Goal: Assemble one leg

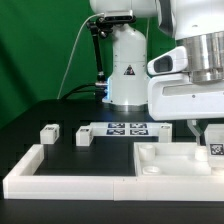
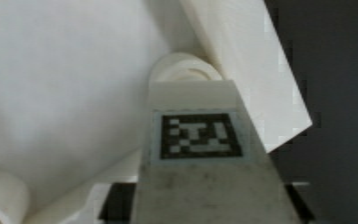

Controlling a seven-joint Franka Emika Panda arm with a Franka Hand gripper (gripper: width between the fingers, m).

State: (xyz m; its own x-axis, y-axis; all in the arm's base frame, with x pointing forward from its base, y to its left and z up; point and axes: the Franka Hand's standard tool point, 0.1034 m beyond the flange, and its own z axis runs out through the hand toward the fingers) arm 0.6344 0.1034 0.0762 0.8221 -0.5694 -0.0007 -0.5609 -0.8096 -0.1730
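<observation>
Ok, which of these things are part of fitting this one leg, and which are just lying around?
In the job: the held leg, the gripper, the square tabletop.
Lying about: the marker board, the loose leg beside it, the farther loose leg, the border wall.
</observation>
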